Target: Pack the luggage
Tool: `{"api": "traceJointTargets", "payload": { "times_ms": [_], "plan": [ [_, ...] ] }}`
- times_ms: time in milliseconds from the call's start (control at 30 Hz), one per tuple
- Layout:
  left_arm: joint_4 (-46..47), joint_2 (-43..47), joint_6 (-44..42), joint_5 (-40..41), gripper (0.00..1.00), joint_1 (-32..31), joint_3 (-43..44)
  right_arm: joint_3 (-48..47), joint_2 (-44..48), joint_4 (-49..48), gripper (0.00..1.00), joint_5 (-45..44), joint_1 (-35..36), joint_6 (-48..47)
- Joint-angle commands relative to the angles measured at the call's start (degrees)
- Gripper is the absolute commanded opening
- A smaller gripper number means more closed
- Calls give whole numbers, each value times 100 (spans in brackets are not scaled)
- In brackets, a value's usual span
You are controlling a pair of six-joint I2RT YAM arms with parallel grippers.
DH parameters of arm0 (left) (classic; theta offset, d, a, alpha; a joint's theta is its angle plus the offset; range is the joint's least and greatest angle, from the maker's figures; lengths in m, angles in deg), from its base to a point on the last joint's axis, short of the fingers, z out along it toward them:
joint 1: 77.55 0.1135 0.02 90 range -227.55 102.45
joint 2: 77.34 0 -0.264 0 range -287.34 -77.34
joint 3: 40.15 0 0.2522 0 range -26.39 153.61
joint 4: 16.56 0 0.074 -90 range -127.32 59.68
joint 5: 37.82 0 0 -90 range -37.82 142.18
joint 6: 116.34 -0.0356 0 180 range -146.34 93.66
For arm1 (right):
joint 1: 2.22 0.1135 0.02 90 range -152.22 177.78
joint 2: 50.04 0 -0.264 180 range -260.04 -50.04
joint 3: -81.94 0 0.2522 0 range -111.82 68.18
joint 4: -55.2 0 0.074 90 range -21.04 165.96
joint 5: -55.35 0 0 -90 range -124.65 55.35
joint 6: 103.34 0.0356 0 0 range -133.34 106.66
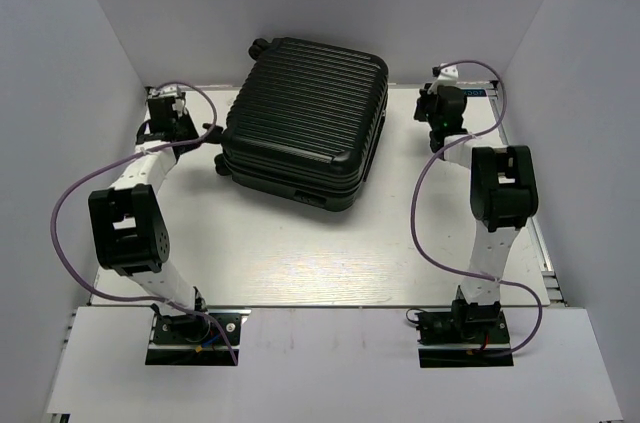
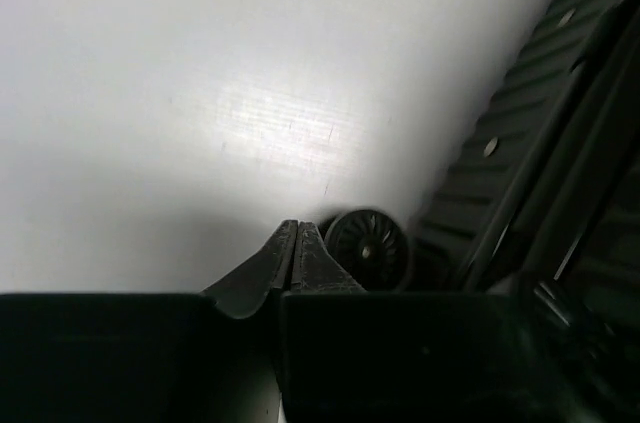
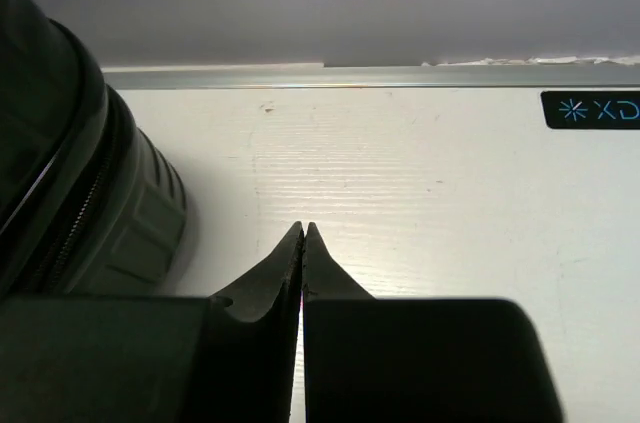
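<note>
The luggage (image 1: 305, 123) is a black ribbed hard-shell suitcase lying closed and flat at the back middle of the table. My left gripper (image 1: 172, 108) is shut and empty, just left of the suitcase. In the left wrist view its fingertips (image 2: 297, 228) meet beside a small black wheel (image 2: 367, 248), with the ribbed shell (image 2: 530, 103) to the right. My right gripper (image 1: 440, 108) is shut and empty, to the right of the suitcase. In the right wrist view its tips (image 3: 303, 230) are closed over the bare table, with the suitcase's rounded corner and zip (image 3: 70, 183) at the left.
The white table (image 1: 320, 253) is enclosed by white walls at the back and both sides. A metal rail (image 3: 400, 76) runs along the back edge, with a black label (image 3: 590, 109) near it. Purple cables loop beside both arms.
</note>
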Motion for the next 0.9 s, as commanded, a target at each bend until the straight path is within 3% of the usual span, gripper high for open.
{"api": "traceJointTargets", "payload": {
  "times_ms": [0,33,67,133,167,267,333,533,567,600,667,700,767,867],
  "plan": [
    [-627,-10,-176,-123,0,-37,-166,-318,-48,160,0,493,-35,-270],
    [-741,-71,-176,-123,0,-29,-131,-388,22,692,0,792,-52,-314],
    [-742,-72,-202,-132,0,-37,-70,-467,84,1236,0,1944,-70,-715],
    [-733,-81,-203,-132,0,-37,-52,-215,538,1435,9,2594,-9,-1217],
    [-716,-46,-211,-132,0,-46,-69,422,628,1244,16,2693,26,-1472],
    [-698,-2,-194,-184,0,-29,-79,413,683,1529,29,3071,71,-2010],
    [-785,7,-194,-176,0,-46,-43,166,508,1942,34,3308,53,-2072],
    [-1119,340,-71,315,0,50,-26,306,603,1251,45,3380,71,-1888],
    [-1181,411,-53,325,5,77,-34,270,577,1216,45,3240,71,-1801],
    [-1234,638,-18,317,35,147,-43,209,577,1189,47,3178,88,-1782],
    [-1330,806,-27,290,45,182,-61,200,585,1058,47,3099,79,-1765],
    [-1426,1042,-36,290,59,191,-43,182,568,953,47,3081,79,-1756],
    [-1602,1184,-71,194,70,209,53,112,481,899,47,3037,106,-1695],
    [-1874,1387,-71,-25,74,191,281,-90,392,864,47,3010,123,-1642]
  ]
}}
